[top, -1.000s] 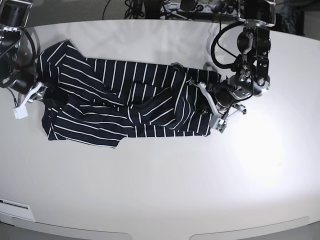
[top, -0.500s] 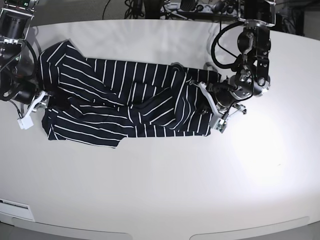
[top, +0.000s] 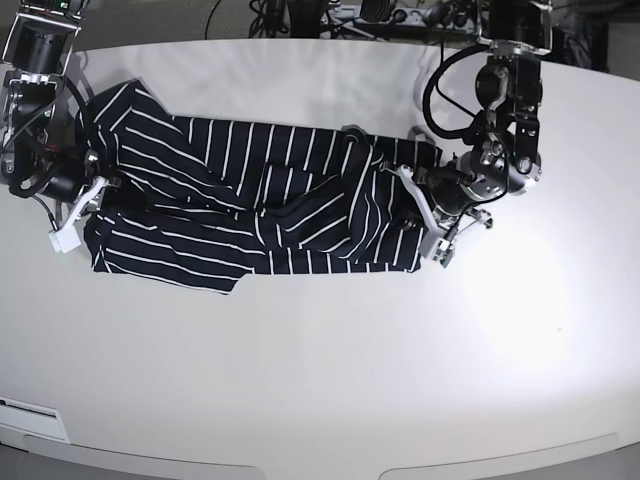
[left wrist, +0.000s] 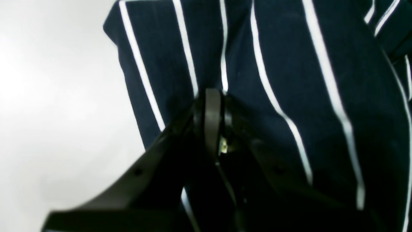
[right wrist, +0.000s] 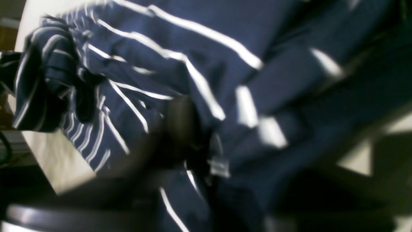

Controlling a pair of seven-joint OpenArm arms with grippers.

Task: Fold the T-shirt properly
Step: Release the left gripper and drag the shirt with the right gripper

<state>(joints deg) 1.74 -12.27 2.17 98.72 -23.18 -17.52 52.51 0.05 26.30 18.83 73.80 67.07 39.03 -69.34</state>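
T-shirt [top: 255, 205] lies bunched lengthwise across the white desk [top: 330, 370], left gripper [top: 428, 215] clamped on its hem end, right gripper [top: 85, 200] at the sleeve end, closure unclear in the blurred wrist view; risk: thin pinch slips or drags extra layers, skewing the fold; cables [top: 375, 12] behind, nothing blocking

Your left gripper [top: 425, 215] is clamped tight, arm reaching down; right gripper [top: 85, 205] low, fingers blurred.
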